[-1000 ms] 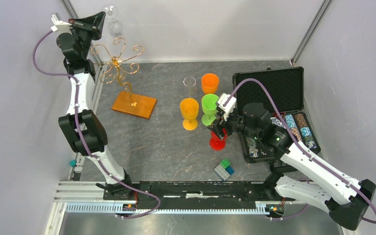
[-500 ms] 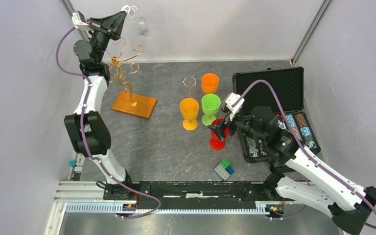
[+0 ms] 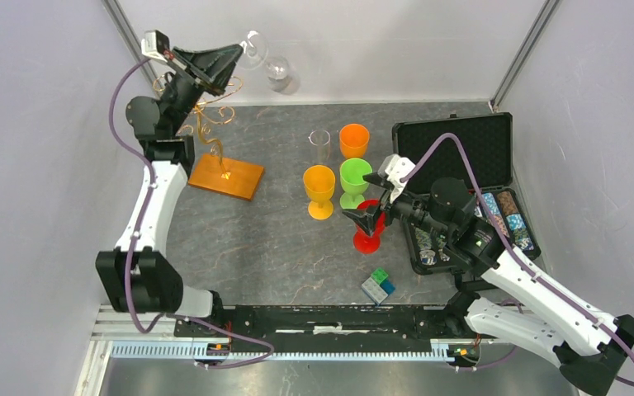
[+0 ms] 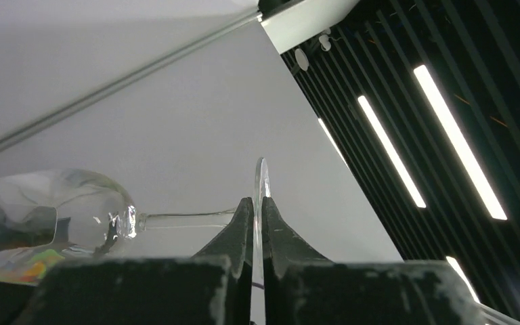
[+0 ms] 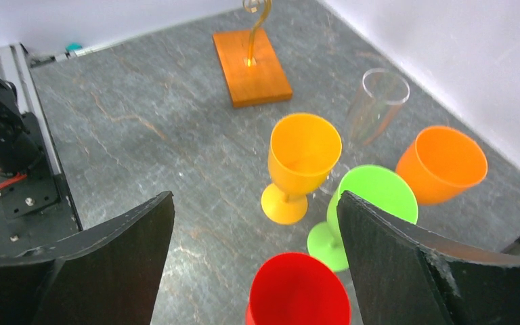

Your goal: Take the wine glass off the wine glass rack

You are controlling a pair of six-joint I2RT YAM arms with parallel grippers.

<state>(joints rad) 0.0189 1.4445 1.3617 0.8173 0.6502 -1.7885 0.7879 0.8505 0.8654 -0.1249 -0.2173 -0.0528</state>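
Note:
The clear wine glass hangs sideways in the air to the right of the wine glass rack's gold wire arms, apart from them. My left gripper is shut on the glass's thin foot. The left wrist view shows the foot's edge pinched between the fingers, with stem and bowl reaching left. The rack stands on its orange base, which also shows in the right wrist view. My right gripper is open and holds nothing; it hovers well above a red goblet.
A yellow goblet, a green goblet, an orange cup and a clear tumbler cluster mid-table. An open black case with poker chips lies at the right. Small coloured blocks sit near the front.
The left arm swung rightward, carrying the wine glass away from the rack's arms. The right gripper opened wider and lifted back from the red goblet.

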